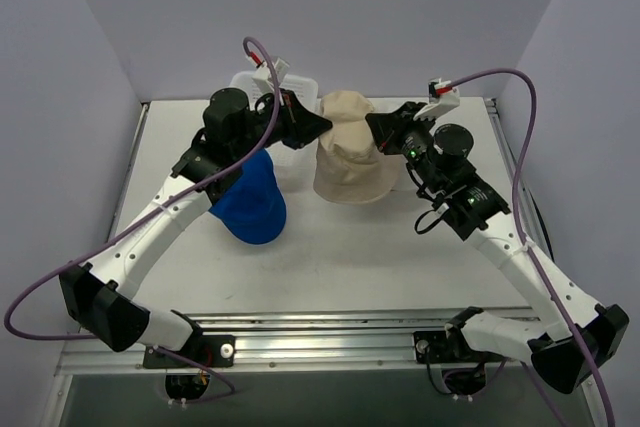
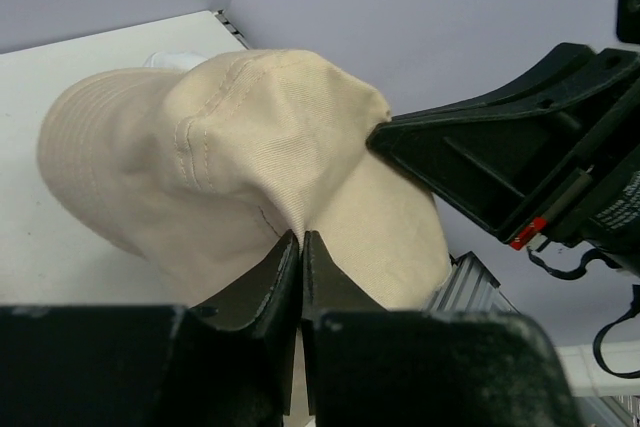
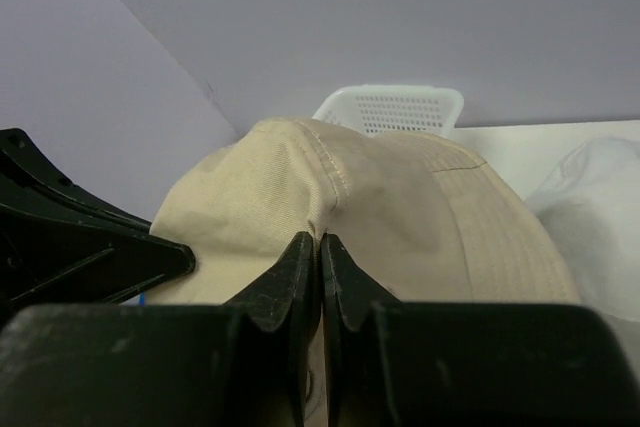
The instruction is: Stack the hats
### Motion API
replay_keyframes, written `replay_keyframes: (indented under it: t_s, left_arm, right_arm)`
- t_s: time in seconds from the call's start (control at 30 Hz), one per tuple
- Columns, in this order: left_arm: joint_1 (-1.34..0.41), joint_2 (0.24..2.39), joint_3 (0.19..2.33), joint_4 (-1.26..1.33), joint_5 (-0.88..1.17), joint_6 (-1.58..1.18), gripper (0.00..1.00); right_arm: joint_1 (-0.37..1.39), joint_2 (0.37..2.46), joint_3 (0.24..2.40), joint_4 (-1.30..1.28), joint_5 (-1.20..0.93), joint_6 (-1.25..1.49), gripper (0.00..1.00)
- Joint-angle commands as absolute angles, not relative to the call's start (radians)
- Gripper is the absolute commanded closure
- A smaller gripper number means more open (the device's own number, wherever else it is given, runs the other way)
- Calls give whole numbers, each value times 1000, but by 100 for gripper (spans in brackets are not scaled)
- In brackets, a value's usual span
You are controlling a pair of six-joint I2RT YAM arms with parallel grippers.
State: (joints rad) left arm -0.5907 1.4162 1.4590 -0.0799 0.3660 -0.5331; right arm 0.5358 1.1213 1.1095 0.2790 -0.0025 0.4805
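Observation:
The beige floppy hat (image 1: 350, 157) hangs between both grippers above the back middle of the table. My left gripper (image 1: 322, 125) is shut on a pinch of its crown from the left; in the left wrist view the gripper (image 2: 301, 235) nips the beige fabric (image 2: 250, 137). My right gripper (image 1: 373, 125) is shut on the crown from the right; in the right wrist view it (image 3: 320, 239) pinches a seam of the hat (image 3: 400, 207). The royal blue cap (image 1: 250, 202) sits on the table under my left arm. The pink cap is out of view.
A white plastic mesh basket (image 1: 300, 82) stands at the back wall behind the hat, also in the right wrist view (image 3: 395, 107). Something pale and blurred lies at the right edge of the right wrist view (image 3: 600, 207). The table's metal rail (image 1: 330, 332) runs along the near edge.

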Motion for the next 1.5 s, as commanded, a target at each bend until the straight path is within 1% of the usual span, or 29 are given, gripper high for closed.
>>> replay_keyframes:
  t_s: [0.0, 0.1, 0.13, 0.27, 0.4, 0.47, 0.57, 0.93, 1.1, 1.27, 1.47]
  left_arm:
    - [-589, 1440, 1515, -41, 319, -503, 88]
    - [-594, 1492, 1555, -23, 331, -506, 88]
    - [-595, 1509, 1560, 24, 350, -506, 88]
    - [-603, 1642, 1649, 29, 419, -512, 88]
    - [-617, 1730, 1747, 3, 388, -496, 89]
    - [-618, 1775, 1813, -39, 370, -476, 89]
    - [-621, 1804, 1870, -81, 336, -453, 90]
    - [-626, 1789, 1874, -43, 229, -387, 92]
    - [-624, 1847, 1957, -83, 218, -373, 92]
    - [-626, 1891, 1979, -87, 198, -362, 92]
    - [-624, 1976, 2040, -100, 218, -368, 91]
  right_arm:
    - [534, 1089, 1215, 267, 97, 358, 100]
    - [535, 1106, 1241, 256, 113, 292, 100]
    - [534, 1104, 1236, 262, 120, 278, 100]
    - [532, 1100, 1206, 311, 172, 203, 100]
    - [528, 1132, 1232, 318, 251, 147, 100]
    - [519, 1150, 1241, 322, 253, 134, 100]
    - [502, 1173, 1249, 316, 255, 126, 100]
    - [396, 1227, 1264, 351, 172, 149, 100]
    - [377, 1258, 1275, 350, 166, 149, 100]
    - [368, 1261, 1236, 385, 169, 144, 100]
    - [327, 1298, 1250, 371, 189, 121, 100]
